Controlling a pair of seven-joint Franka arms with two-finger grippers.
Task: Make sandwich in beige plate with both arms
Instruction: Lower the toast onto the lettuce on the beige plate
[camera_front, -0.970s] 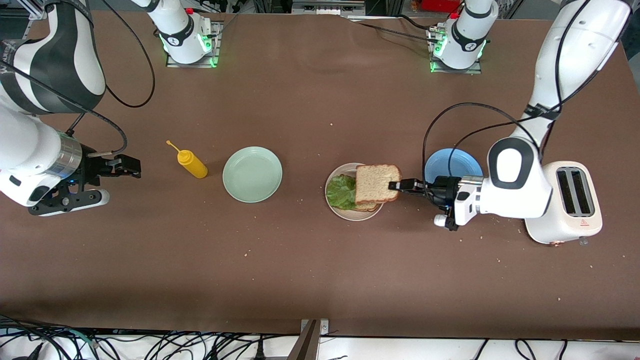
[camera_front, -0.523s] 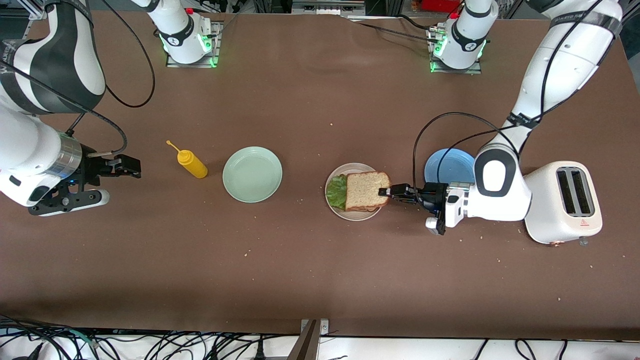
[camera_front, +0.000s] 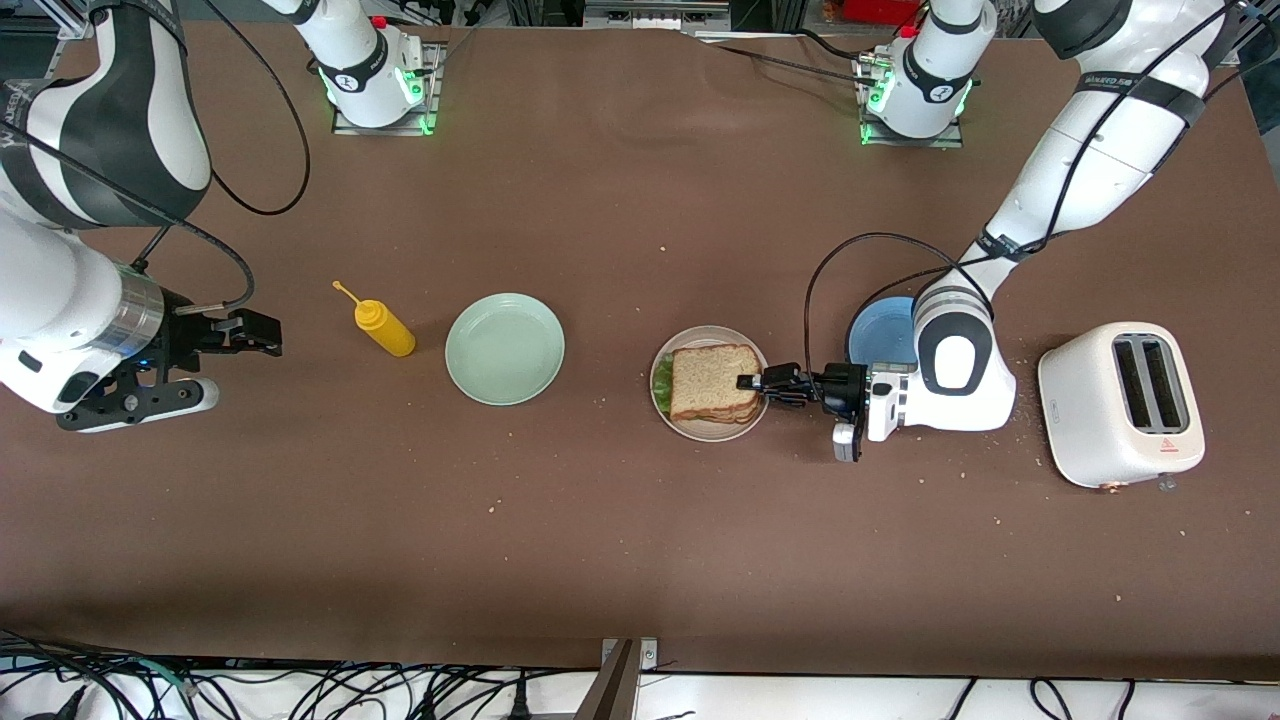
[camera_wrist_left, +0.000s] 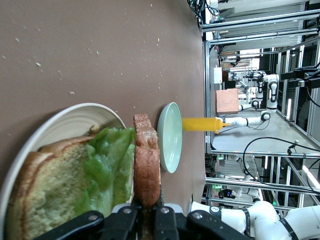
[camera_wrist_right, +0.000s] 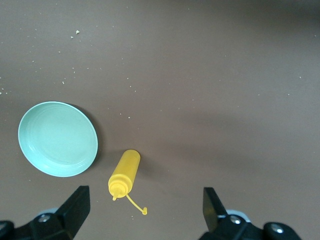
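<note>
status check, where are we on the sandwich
Left hand shut on top bread slice, over lettuce on beige plate. Right hand open, waiting near mustard bottle. Nothing in the way.

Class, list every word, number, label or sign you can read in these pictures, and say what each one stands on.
Red warning triangle: on the toaster, low on its side; the small print beside it is unreadable.
Lettering on the left arm's black band: too blurred to read.
Lettering on the right arm: cut off, unreadable.
</note>
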